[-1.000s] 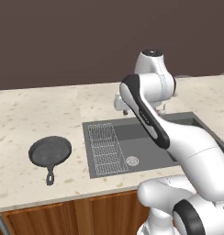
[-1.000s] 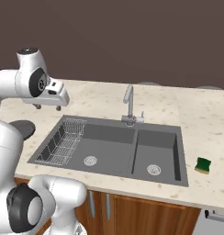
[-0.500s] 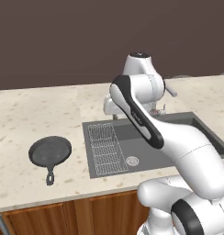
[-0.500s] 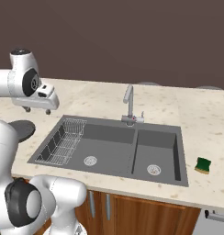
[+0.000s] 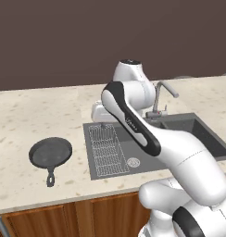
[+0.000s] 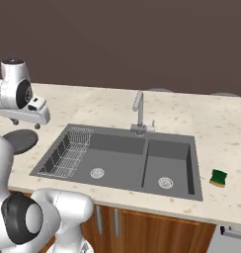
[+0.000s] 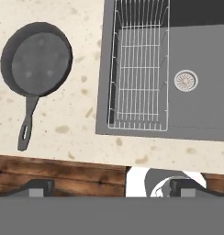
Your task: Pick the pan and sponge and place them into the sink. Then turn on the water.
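The dark round pan lies on the counter left of the sink, its handle toward the counter's front edge. In the hand view the pan sits at the upper left, beside the sink's wire rack. My gripper hangs open and empty above the sink's left rim, well above the counter and right of the pan. From the right, the gripper is over the counter near the half-hidden pan. The green sponge rests right of the sink. No water is in view at the faucet.
The beige stone counter runs left and right of the double sink, with wooden cabinet fronts below its front edge. A dark wall stands behind. The faucet rises at the sink's back rim.
The arm has swung left, carrying the open hand from behind the sink's middle to over its left rim, nearer the pan. Pan and sponge have not moved.
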Available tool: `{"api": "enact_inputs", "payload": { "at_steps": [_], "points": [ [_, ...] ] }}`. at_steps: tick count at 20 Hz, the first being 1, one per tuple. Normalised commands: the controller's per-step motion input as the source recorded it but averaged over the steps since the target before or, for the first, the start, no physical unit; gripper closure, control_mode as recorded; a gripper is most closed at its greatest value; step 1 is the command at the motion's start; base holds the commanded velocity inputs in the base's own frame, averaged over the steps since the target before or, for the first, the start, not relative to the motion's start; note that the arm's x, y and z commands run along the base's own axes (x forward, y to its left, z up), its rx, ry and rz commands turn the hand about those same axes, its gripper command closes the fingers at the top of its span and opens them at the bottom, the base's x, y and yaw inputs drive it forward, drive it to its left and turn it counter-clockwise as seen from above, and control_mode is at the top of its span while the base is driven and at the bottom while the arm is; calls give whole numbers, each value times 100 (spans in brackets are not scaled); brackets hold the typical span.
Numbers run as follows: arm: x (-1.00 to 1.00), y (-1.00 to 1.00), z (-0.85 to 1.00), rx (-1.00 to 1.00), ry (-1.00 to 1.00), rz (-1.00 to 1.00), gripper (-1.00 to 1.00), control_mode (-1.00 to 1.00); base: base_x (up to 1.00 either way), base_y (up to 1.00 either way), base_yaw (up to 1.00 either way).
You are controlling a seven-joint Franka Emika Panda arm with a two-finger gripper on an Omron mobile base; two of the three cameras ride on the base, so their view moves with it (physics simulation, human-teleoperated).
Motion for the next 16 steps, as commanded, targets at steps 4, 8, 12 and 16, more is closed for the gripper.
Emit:
{"api": "enact_inputs", "payload": {
  "at_steps": [4,8,12,16],
  "points": [
    [-1,40,-13,3,3,0,-100,-100,0,0,0],
    [0,37,-24,2,3,0,-100,-100,0,0,0],
    [0,34,-34,0,2,0,-100,-100,0,0,0],
    [0,32,-19,-1,4,0,-100,-100,0,0,0]
  ]
}}
